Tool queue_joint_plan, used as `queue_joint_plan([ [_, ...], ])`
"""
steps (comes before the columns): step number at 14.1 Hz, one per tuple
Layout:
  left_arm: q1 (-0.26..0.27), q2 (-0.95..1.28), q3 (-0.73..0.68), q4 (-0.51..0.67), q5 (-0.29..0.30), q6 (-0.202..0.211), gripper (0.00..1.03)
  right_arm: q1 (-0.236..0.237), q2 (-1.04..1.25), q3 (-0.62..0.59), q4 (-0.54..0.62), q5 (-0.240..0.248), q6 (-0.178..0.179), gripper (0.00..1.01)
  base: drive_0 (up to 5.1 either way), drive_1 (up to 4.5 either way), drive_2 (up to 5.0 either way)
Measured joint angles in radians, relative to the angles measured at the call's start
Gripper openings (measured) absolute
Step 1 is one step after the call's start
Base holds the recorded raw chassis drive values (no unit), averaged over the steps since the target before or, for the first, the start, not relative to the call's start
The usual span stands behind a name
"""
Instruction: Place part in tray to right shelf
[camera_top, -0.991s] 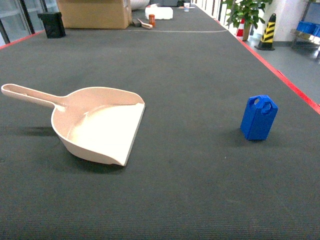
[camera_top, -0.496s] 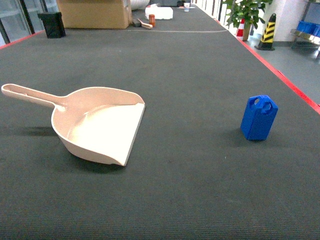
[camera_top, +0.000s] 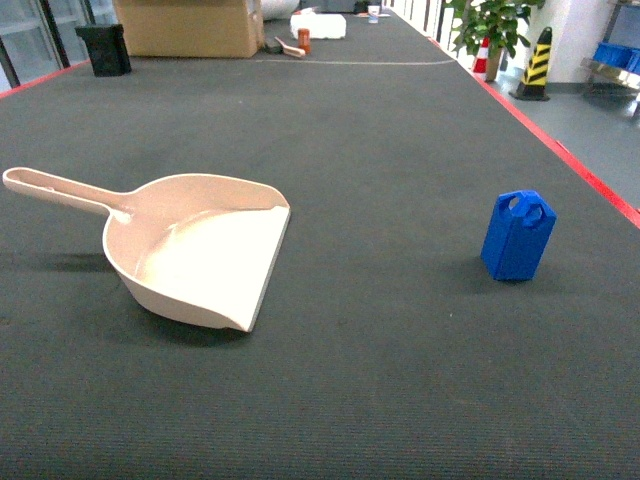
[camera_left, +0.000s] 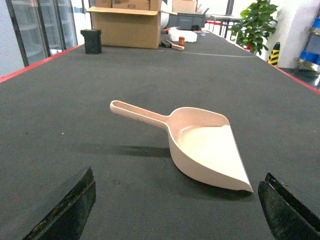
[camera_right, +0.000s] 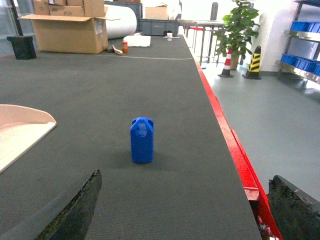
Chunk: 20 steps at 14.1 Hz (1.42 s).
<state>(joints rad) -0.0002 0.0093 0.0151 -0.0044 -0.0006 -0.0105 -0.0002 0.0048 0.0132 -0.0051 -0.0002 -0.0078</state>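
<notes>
The blue jerrycan-shaped part (camera_top: 518, 236) (camera_right: 142, 139) stands upright on the dark mat at the right. The beige scoop-shaped tray (camera_top: 200, 248) (camera_left: 205, 145) lies on the left, handle pointing far left, flat lip toward the part, nothing inside it. My left gripper (camera_left: 175, 210) is open, its dark fingers wide apart, short of the tray's near edge. My right gripper (camera_right: 187, 210) is open too, well short of the part, which stands ahead and left of its centre. Neither gripper shows in the head view. The shelf is at the far right.
A red strip (camera_right: 235, 145) marks the mat's right edge, with grey floor beyond. At the far end stand a cardboard box (camera_top: 188, 26), a black bin (camera_top: 103, 49), a white box (camera_top: 318, 25) and an orange can (camera_top: 303, 40). A plant (camera_right: 239, 30) and striped cones (camera_right: 254, 62) stand off right.
</notes>
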Motion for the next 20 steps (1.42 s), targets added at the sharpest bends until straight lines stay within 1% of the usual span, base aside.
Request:
queue_joint_plan([
  [20,0.000,0.000,0.000,0.000,0.000,0.000,0.98,0.000,0.000,0.000,0.000,0.000,0.000,0.98,0.0,0.00,0.0],
])
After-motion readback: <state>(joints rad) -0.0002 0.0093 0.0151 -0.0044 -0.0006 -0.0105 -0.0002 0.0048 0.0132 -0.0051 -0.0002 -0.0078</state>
